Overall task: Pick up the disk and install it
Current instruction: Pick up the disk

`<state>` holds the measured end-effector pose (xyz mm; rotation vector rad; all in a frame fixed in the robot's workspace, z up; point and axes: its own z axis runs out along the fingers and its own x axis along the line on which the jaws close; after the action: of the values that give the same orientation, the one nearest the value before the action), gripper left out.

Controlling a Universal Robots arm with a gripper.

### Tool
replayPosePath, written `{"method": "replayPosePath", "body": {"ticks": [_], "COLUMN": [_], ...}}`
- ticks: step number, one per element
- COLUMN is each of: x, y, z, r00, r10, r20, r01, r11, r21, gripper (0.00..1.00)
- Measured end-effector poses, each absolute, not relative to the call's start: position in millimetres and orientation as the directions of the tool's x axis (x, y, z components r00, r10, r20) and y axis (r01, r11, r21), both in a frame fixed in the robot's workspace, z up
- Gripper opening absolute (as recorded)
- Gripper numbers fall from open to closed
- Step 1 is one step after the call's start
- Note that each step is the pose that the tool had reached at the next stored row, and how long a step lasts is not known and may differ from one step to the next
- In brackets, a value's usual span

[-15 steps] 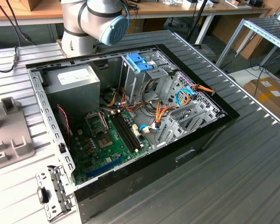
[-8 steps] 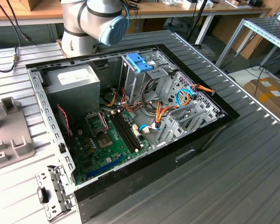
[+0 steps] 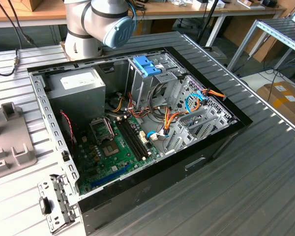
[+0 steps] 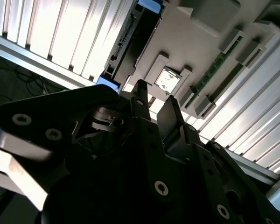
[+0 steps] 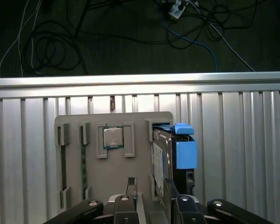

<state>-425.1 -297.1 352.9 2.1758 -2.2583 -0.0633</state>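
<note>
The disk stands on edge in a slot of a grey holder tray, its white label facing sideways and its bright blue rail and tab on the outer side. In the second wrist view the disk is a dark edge with blue ends. My gripper hovers well above the tray, open, with nothing between its black fingers. The disk sits beside the gap, in line with one finger rather than inside it. In the second wrist view the gripper frames the processor chip between its fingers.
The tray also holds a processor chip and memory sticks in slots. The open computer case lies on the ribbed metal table, with a drive cage and blue plastic piece, a power-supply box and loose cables. The table edge is beyond the tray.
</note>
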Motion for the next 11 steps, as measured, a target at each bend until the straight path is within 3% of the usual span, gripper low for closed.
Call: {"method": "replayPosePath", "body": {"ticks": [11], "x": [-425.1], "y": [-292.9], "z": [352.9], "r00": [-0.038], "r10": [-0.999], "r20": [-0.024], "r01": [-0.999], "r11": [0.037], "r21": [0.033], "gripper": [0.36]}}
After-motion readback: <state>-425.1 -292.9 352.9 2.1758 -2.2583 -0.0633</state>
